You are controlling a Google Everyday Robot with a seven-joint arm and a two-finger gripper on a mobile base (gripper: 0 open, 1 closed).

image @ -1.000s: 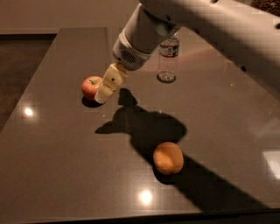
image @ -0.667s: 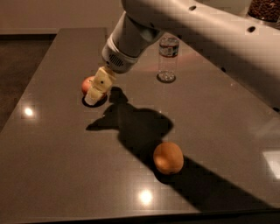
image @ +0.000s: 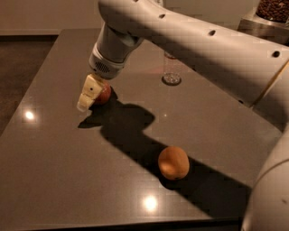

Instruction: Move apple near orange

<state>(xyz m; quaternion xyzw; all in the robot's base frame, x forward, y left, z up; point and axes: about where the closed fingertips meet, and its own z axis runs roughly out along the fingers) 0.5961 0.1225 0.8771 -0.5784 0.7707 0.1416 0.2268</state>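
The red apple [image: 104,94] sits on the dark table [image: 54,153] at the left-middle, mostly hidden behind my gripper. My gripper [image: 88,95] hangs from the white arm and is down at the apple, its cream fingers [image: 86,94] covering the apple's left side. The orange [image: 173,162] lies on the table to the lower right, well apart from the apple and the gripper.
A clear plastic water bottle [image: 172,72] stands at the back of the table, partly hidden by the arm. The big white arm [image: 203,49] crosses the upper right. The table's front edge runs along the bottom. A container of dark stuff [image: 273,11] stands at far right.
The arm has swung left and lowered. The gripper, which was to the right of the apple, now sits over the apple's left side and hides most of it.
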